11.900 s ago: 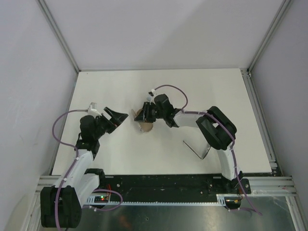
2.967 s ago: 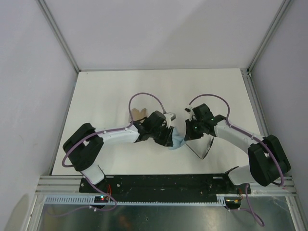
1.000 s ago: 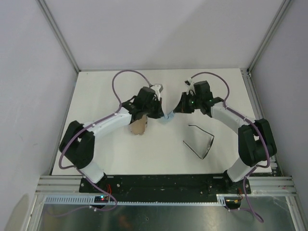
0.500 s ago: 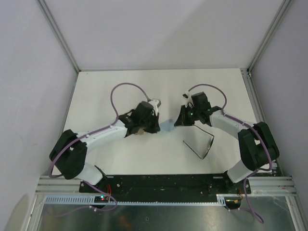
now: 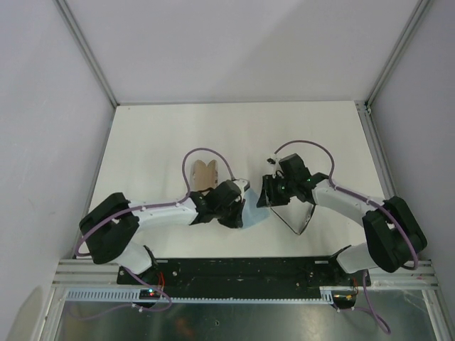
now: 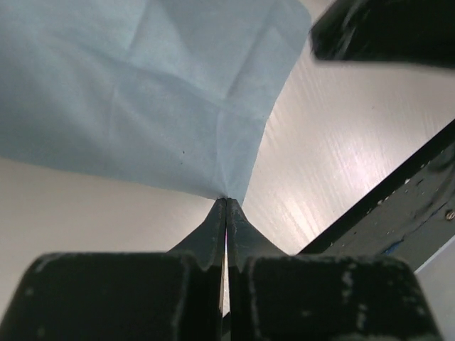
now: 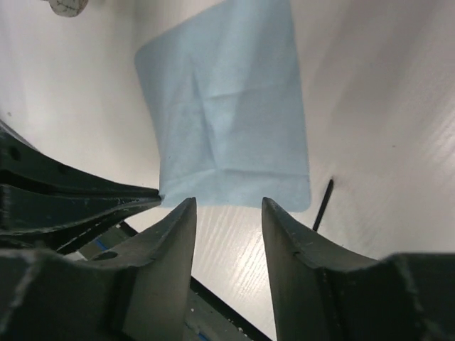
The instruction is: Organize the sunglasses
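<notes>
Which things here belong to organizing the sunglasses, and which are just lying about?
Job in hand: thin black wire-frame sunglasses; light blue cloth, pinched by the left gripper.
Also for the job: beige case, lying open.
Lying about: nothing.

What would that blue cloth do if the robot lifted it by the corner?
Probably floppy: the cloth shows soft fold creases. Likely very light, since the shut left jaws pinch it by just one thin corner. Pushed, it would probably bunch up rather than slide.

One pair of sunglasses point(image 5: 304, 222), one blue cloth point(image 7: 227, 114), one beige case point(image 5: 206, 172), one left gripper point(image 6: 226, 202), one right gripper point(image 7: 227, 206).
</notes>
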Controlling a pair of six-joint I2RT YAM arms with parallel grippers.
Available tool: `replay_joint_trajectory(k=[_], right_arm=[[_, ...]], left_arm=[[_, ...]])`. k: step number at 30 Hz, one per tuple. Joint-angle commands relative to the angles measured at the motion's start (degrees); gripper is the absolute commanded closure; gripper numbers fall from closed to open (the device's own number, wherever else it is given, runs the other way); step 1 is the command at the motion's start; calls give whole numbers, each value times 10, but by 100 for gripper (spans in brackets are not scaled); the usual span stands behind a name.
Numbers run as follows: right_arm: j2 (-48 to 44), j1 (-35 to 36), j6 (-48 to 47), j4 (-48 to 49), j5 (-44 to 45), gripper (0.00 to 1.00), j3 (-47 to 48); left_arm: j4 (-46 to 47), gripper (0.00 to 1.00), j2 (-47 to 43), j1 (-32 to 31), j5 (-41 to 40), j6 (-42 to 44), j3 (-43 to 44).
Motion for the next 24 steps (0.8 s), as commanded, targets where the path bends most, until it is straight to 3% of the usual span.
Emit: replay_joint_trajectory(k=[1, 5, 8, 11, 14, 17, 20, 24], right_arm=[[-36, -2, -13, -22, 55, 51, -3], [-33, 1, -18, -31, 81, 49, -4], [-44, 14, -17, -37, 115, 51, -4], [-84, 39, -9, -32, 179, 51, -6], [-144, 71, 8, -30, 279, 56, -9], [-195, 80, 64, -39, 352, 81, -14], [-219, 58, 82, -37, 290, 97, -31], [-223, 94, 105, -55, 282, 100, -43]], left_arm=[[23, 100, 3, -19, -3, -38, -28], [24, 91, -9, -26, -1, -45, -36], [23, 61, -32, -27, -6, -37, -41], [13, 50, -62, -7, -16, -24, -39], [10, 47, -103, 31, -8, -7, -34], [9, 46, -136, 67, -12, 21, -17], [10, 46, -135, 93, -20, 52, 17], [11, 51, -90, 122, -22, 84, 74]])
